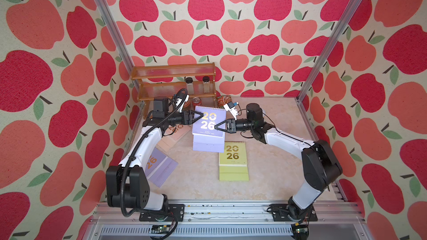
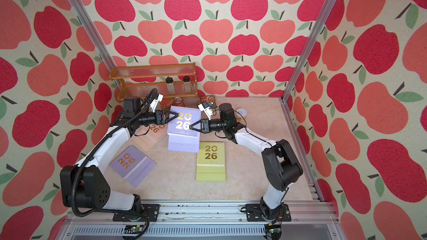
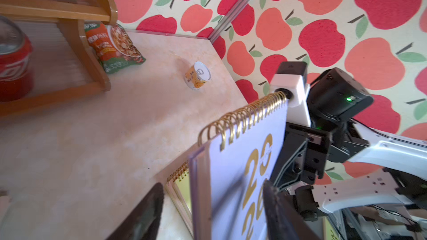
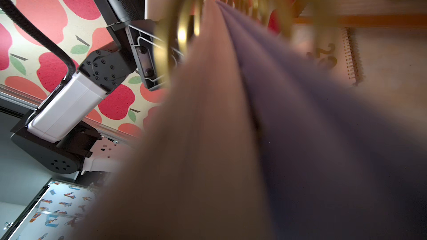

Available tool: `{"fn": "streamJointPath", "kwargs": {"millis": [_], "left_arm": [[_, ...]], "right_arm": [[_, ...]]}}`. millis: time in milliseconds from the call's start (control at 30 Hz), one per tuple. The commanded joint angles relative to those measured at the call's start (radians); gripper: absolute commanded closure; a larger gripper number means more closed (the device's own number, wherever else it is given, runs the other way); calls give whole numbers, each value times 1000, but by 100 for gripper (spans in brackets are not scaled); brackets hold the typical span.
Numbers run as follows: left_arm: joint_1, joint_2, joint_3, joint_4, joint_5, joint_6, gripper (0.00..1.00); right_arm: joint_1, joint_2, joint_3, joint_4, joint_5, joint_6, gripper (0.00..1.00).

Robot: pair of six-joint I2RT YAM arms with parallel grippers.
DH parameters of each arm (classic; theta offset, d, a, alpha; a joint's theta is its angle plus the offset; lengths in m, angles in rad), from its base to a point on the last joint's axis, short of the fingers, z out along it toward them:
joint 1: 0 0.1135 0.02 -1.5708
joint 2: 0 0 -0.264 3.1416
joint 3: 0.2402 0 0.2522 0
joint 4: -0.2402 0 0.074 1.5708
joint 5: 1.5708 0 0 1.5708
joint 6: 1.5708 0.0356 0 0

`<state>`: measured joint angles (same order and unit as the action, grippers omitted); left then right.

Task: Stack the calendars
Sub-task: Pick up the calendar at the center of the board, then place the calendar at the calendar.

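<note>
A lilac calendar (image 1: 209, 121) (image 2: 184, 121) with gold "2026" is held up at the table's middle, a lilac panel (image 1: 208, 144) showing below it. My right gripper (image 1: 216, 126) is shut on its right edge; in the right wrist view the calendar (image 4: 277, 135) fills the frame and hides the jaws. My left gripper (image 1: 202, 114) (image 3: 212, 184) is open, with its fingers (image 3: 147, 211) on either side of the calendar's (image 3: 233, 169) left edge. A yellow-green calendar (image 1: 233, 160) (image 2: 211, 160) lies flat in front. Another lilac calendar (image 1: 159, 167) and a pink one (image 1: 178, 132) lie partly under my left arm.
A wooden rack (image 1: 175, 81) with two jars (image 1: 189, 84) stands at the back left, with red cans (image 1: 196, 101) under it. A green snack packet (image 3: 115, 47) lies beside the rack. A small can (image 3: 198, 76) lies near the back right wall.
</note>
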<state>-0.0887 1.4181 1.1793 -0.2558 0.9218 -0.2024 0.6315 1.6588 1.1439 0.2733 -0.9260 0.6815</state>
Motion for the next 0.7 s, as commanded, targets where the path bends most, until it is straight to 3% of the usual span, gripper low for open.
{"fn": "streamJointPath", "kwargs": {"millis": [0, 133, 167, 300, 667], "left_arm": [[-35, -68, 0, -48, -238, 76, 12], [-75, -112, -36, -11, -339, 79, 8], [-81, -113, -43, 2, -342, 76, 1], [-112, -118, -64, 29, -409, 76, 0], [-124, -119, -106, 93, -359, 43, 0]], "right_arm": [[-27, -109, -9, -297, 27, -136, 100], [-84, -204, -63, -481, -9, -186, 100], [-97, -221, -79, -508, -22, -195, 100], [-136, -274, -171, -552, -74, -203, 100], [-163, -259, -284, -514, -142, -192, 100]]}}
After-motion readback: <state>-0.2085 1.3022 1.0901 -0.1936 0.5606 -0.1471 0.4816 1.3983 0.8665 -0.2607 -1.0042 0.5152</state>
